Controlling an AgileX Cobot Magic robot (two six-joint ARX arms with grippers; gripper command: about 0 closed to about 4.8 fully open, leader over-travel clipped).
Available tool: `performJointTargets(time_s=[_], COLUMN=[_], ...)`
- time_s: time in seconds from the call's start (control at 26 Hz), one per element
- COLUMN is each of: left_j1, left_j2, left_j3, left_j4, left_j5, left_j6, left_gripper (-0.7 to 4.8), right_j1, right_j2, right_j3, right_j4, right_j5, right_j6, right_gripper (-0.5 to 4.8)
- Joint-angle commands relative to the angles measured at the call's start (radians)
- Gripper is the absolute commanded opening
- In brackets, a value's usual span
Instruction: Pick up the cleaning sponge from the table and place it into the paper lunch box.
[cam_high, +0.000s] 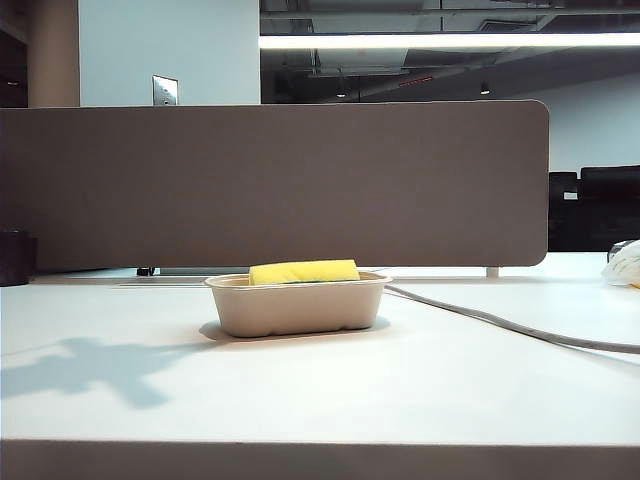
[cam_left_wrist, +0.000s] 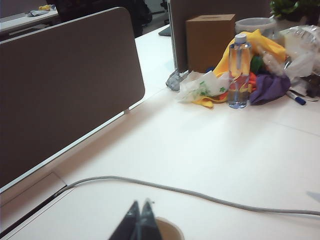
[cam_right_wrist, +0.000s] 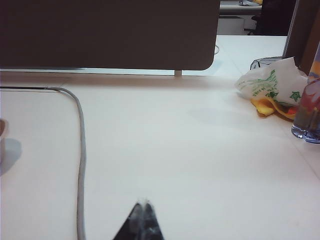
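Exterior view: you see no arm in shot, only an arm-shaped shadow on the left of the table.
Lunch box: your paper lunch box sits mid-table, in front of the brown divider.
Sponge: your cleaning sponge lies inside the box, its yellow top poking above the rim.
Cable: a grey cable snakes off to the right from behind the box.
Left gripper: in your left wrist view the left gripper hangs above the table, fingers pinched almost together; a curved tan rim, likely the box, peeks just beside the tips.
Clutter: a water bottle, cardboard box and bright cloths crowd the far corner.
Right gripper: the right gripper is clenched empty over bare table, the cable well off to one side.
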Motion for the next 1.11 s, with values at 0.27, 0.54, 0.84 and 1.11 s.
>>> performJointTargets(time_s=[0.27,0.54,0.84,1.11], left_j1=[0.383,0.675,0.678,0.678], left_j2=[-0.063,-0.407,-0.922,-1.069], left_j3=[-0.145,-0.505,-0.874,-1.038], left_j4=[-0.171,-0.075,0.052,0.084], left_j5=[0.347,0.336,-0.114,-0.110], left_j6=[-0.068,-0.119,-0.203,-0.347], left_gripper=[-0.02,-0.02,-0.02,-0.02], right_j1=[0.001,0.001,0.001,0.001], right_j2=[0.000,0.000,0.000,0.000], right_j3=[0.001,0.001,0.001,0.001], right_j4=[0.014,0.014,0.014,0.014], right_j5=[0.000,0.000,0.001,0.000], right_j6=[0.000,0.000,0.000,0.000], right_gripper=[-0.05,-0.05,-0.05,-0.05])
